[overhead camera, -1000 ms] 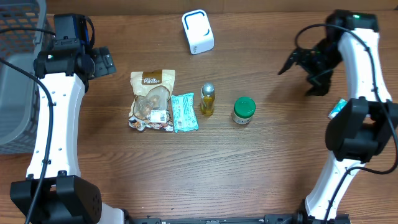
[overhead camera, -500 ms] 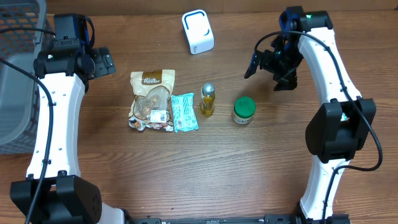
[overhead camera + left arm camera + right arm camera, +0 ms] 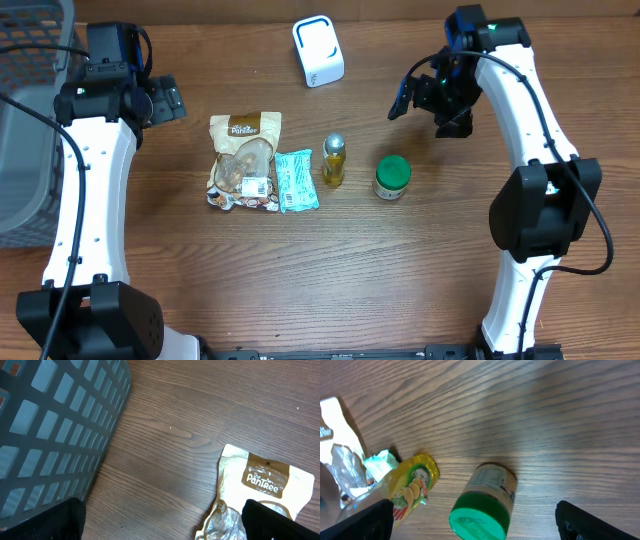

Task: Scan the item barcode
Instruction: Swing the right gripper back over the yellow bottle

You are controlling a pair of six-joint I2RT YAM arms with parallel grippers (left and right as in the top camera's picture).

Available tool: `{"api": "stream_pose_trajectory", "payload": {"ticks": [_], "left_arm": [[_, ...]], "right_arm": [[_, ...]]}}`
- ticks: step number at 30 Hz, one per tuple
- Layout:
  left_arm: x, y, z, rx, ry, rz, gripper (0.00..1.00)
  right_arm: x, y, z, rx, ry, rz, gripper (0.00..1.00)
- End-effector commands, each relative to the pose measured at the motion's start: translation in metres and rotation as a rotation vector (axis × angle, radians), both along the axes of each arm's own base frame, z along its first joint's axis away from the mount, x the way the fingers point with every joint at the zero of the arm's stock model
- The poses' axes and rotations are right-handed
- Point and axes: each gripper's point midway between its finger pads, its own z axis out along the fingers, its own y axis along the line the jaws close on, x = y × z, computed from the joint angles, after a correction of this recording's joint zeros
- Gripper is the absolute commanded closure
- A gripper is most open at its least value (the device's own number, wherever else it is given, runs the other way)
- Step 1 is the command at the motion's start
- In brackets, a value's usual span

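Observation:
Four items lie in a row mid-table: a cream snack pouch, a teal packet, a yellow bottle with a silver cap and a green-lidded jar. A white scanner with a blue rim stands behind them. My right gripper hangs open above the table, just behind and right of the jar. In the right wrist view the jar stands between its spread fingertips, untouched. My left gripper is open, left of the pouch. No barcode is clear enough to read.
A grey mesh basket fills the far left edge, close beside my left gripper; its wall takes up the left of the left wrist view. Bare wood stretches in front of the items.
My right arm has swung left from the table's right edge to a spot behind the jar, still open. The left arm and all items have stayed put.

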Motion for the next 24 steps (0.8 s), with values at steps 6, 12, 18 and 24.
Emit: {"api": "stream_pose_trajectory", "payload": {"ticks": [6,12,18,24], "left_arm": [[0.001,-0.001,0.0,0.017,0.009,-0.018,0.0],[0.001,-0.001,0.0,0.017,0.009,-0.017,0.0],[0.001,-0.001,0.0,0.017,0.009,-0.017,0.0],[0.001,-0.001,0.0,0.017,0.009,-0.018,0.0]], "right_arm": [[0.013,0.029,0.016,0.02,-0.133,0.12,0.0],[0.034,0.036,0.021,0.042,-0.227,0.121,0.0],[0.048,0.068,0.044,0.24,-0.318,0.164,0.0],[0.048,0.074,0.097,0.292,-0.391,0.179,0.0]]}}
